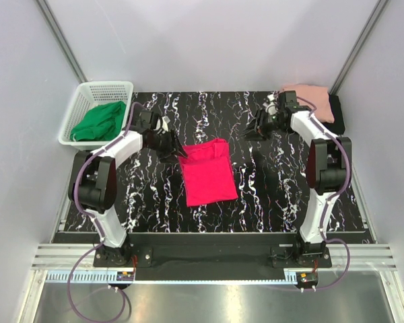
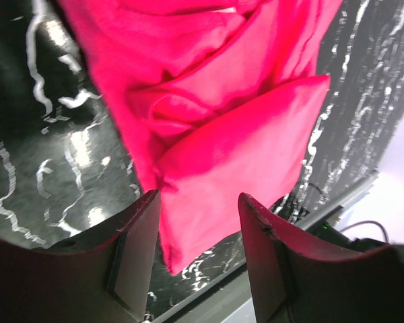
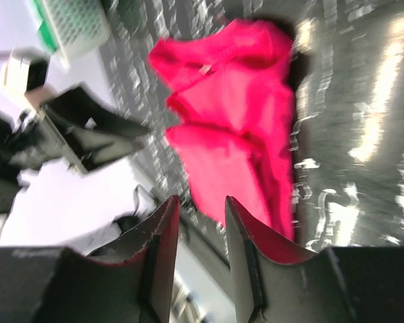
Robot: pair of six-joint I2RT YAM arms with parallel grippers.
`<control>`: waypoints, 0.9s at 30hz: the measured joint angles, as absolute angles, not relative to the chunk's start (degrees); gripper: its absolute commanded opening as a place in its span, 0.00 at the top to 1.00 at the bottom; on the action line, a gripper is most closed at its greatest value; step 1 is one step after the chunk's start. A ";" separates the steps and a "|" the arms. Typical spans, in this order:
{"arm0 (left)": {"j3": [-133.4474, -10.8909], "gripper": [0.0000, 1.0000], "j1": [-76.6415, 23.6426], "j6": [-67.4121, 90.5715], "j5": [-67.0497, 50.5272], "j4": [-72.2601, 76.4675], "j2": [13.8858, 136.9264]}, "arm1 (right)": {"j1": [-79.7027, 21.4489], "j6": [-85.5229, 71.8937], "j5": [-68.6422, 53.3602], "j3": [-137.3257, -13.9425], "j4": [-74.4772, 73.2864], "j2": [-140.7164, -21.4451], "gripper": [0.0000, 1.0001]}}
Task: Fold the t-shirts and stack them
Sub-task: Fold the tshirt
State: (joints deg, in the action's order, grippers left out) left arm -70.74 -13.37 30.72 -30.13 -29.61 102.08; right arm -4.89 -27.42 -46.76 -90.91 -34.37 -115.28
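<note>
The left gripper point(image 2: 198, 202) is released, jaws apart and empty, just at the far-left corner of the crimson shirt point(image 1: 207, 171); the right gripper point(image 3: 202, 202) is also released, jaws parted with nothing between them, hovering a little off the shirt's far-right side; the crimson shirt lies folded into a rough rectangle at the middle of the table point(image 1: 269, 195), its cloth bunched in creases at the far end; the salmon shirt point(image 1: 310, 94) lies touching the black shirt point(image 1: 337, 111) at the far-right corner; a basket point(image 1: 104, 84) holding green cloth point(image 1: 97, 121) stands at the far-left corner.
</note>
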 measured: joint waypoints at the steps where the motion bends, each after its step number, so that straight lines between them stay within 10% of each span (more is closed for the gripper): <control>1: -71.18 0.46 -13.41 30.98 -30.81 -29.52 102.63 | -5.08 -27.33 -48.36 -90.98 -34.39 -116.11 0.60; 27: -68.79 0.48 -16.62 31.99 -31.38 -28.60 103.94 | -10.83 -25.17 -54.89 -82.61 -32.71 -122.30 0.56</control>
State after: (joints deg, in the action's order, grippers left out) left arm -68.79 -16.62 31.99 -31.38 -28.60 103.94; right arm -10.83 -25.17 -54.89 -82.61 -32.71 -122.30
